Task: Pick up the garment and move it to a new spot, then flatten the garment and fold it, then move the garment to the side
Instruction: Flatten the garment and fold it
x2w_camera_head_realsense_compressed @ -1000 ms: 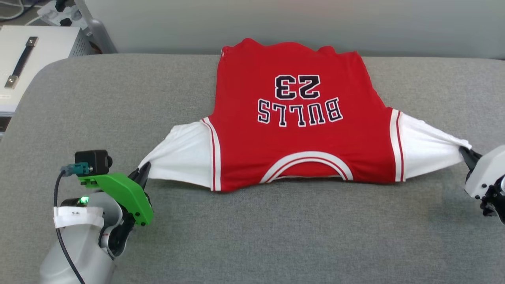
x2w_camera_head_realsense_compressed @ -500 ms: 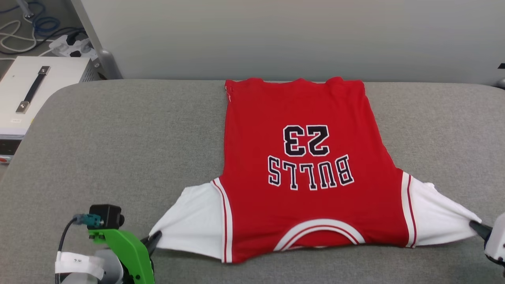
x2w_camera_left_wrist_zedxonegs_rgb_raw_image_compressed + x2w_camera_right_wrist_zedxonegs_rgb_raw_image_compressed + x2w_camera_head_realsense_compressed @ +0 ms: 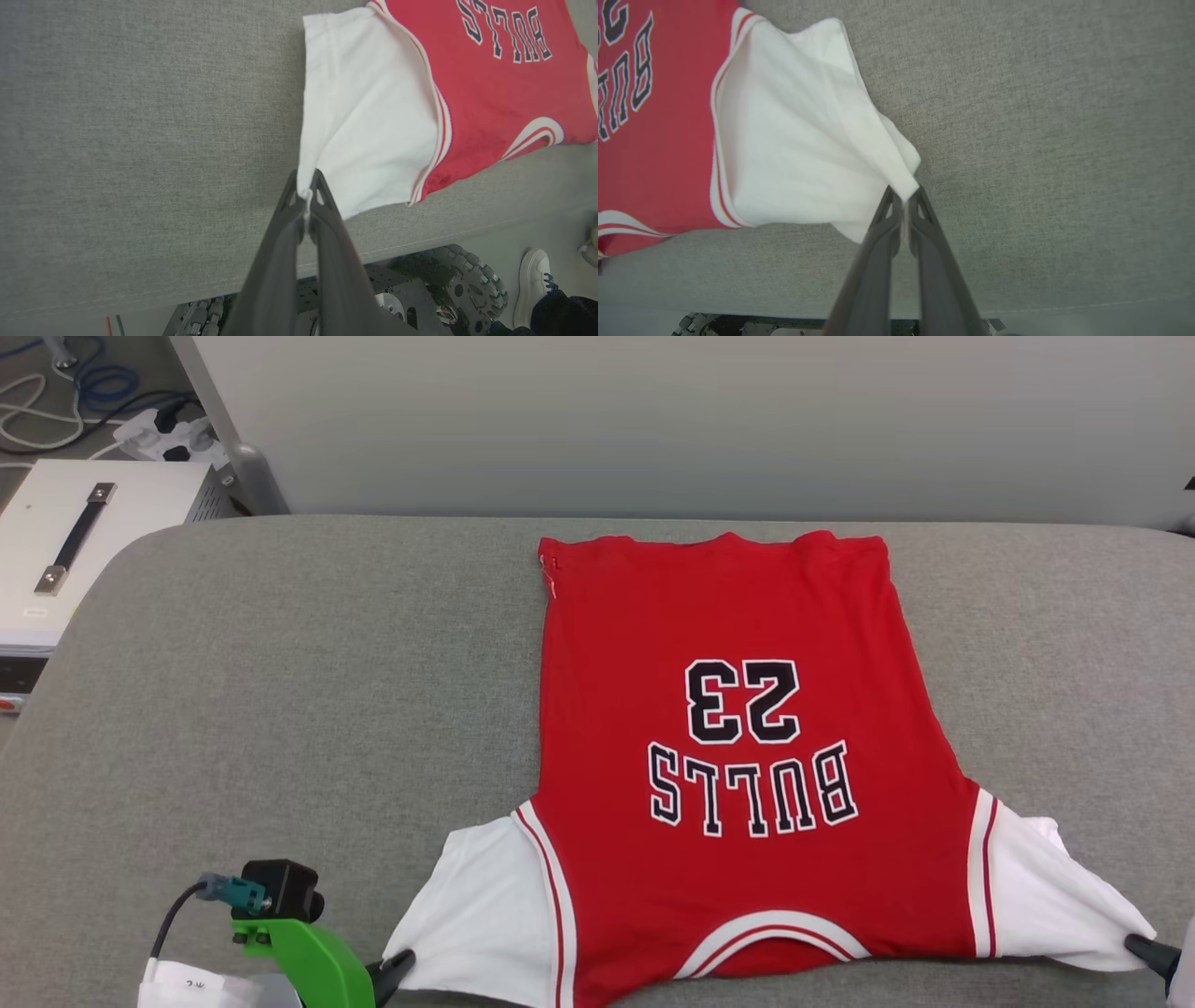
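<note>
Red garment (image 3: 728, 737) lies flat on the counter (image 3: 280, 709). My left claw (image 3: 306, 185) pinches one sleeve (image 3: 364, 116), my right claw (image 3: 903, 198) the other.

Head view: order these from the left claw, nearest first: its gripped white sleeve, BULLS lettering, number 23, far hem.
1. White sleeve, in the left claw, lower left.
2. BULLS lettering, mid-chest, rightward.
3. Number 23, just beyond.
4. Far hem, farthest back.

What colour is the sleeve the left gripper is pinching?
White sleeve, with red-and-white striped trim; clearest in the left wrist view.
</note>
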Robot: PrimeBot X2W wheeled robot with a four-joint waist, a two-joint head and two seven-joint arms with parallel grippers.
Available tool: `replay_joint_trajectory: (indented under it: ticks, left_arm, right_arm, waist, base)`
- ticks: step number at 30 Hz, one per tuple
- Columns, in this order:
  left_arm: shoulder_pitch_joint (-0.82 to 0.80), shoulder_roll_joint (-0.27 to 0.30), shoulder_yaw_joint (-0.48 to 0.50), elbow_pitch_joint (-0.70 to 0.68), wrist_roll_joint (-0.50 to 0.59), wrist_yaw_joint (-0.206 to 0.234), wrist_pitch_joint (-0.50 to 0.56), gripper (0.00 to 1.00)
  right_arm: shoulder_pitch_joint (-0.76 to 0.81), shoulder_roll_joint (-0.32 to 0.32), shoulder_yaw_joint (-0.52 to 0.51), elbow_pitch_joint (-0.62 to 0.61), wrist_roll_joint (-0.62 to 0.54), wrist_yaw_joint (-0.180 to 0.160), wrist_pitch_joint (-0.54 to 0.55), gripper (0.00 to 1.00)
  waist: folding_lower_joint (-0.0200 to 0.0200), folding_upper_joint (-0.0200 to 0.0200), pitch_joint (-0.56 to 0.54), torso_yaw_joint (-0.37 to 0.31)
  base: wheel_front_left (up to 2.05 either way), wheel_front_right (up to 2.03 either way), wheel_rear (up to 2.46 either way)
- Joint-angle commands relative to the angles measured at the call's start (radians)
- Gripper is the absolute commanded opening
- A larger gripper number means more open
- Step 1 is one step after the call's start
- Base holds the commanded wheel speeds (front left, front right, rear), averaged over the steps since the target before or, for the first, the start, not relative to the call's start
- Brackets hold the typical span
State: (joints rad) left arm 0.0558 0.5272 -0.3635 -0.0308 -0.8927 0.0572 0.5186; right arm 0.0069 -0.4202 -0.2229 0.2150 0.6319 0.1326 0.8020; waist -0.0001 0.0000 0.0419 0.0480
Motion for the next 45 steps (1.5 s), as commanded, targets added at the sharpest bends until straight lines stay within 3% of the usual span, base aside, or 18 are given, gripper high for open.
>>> replay_joint_trajectory:
  ticks: [1,4,5,6,13,21,30,39,45]
  left_arm:
    - [0.009,0.008,-0.003,-0.014,-0.006,0.005,0.008,0.00]
    - [0.000,0.012,-0.010,-0.049,-0.007,0.003,0.023,0.00]
    - [-0.002,0.013,-0.012,-0.062,-0.009,0.003,0.030,0.00]
    - [-0.006,0.015,-0.017,-0.079,-0.010,0.005,0.041,0.00]
    - [-0.023,0.038,-0.045,-0.209,0.012,0.029,0.103,0.00]
    - [-0.054,0.059,-0.075,-0.322,0.065,0.048,0.141,0.00]
    - [-0.107,0.043,-0.105,-0.376,0.110,0.032,0.128,0.00]
    - [-0.151,0.007,-0.141,-0.389,0.134,0.000,0.100,0.00]
    - [-0.172,-0.008,-0.151,-0.384,0.141,-0.018,0.080,0.00]
  right_arm:
    - [0.013,0.012,-0.016,-0.026,-0.021,-0.002,0.021,0.00]
    - [0.009,0.030,-0.039,-0.086,-0.057,-0.002,0.062,0.04]
    - [0.006,0.028,-0.039,-0.105,-0.069,-0.002,0.069,0.88]
    - [0.005,0.029,-0.042,-0.120,-0.077,-0.002,0.088,1.00]
    - [-0.089,0.023,-0.058,-0.254,-0.052,-0.002,0.214,1.00]
    - [-0.371,-0.013,-0.032,-0.296,-0.062,-0.002,0.387,1.00]
    - [-0.750,-0.033,0.010,-0.140,-0.179,-0.002,0.550,1.00]
    - [-1.022,-0.077,0.001,0.062,-0.341,-0.002,0.550,1.00]
    - [-1.123,-0.094,-0.001,0.161,-0.415,-0.002,0.520,1.00]
  waist:
    - [0.0001,0.0000,0.016,0.004]
    - [0.0001,0.0000,0.042,0.012]
    - [0.0001,0.0000,0.051,0.015]
    - [0.0001,0.0000,0.062,0.020]
    - [0.0001,0.0000,0.167,0.053]
    - [0.0001,0.0000,0.312,0.117]
    - [0.0001,0.0000,0.457,0.209]
    - [0.0001,0.0000,0.559,0.301]
    - [0.0001,0.0000,0.595,0.334]
  base:
    - [0.00,0.00,0.00]
    - [0.00,0.00,0.00]
    - [0.00,0.00,0.00]
    - [0.00,0.00,0.00]
    - [0.00,0.00,0.00]
    - [0.00,0.00,0.00]
    - [0.00,0.00,0.00]
    - [0.00,0.00,0.00]
    - [0.00,0.00,0.00]
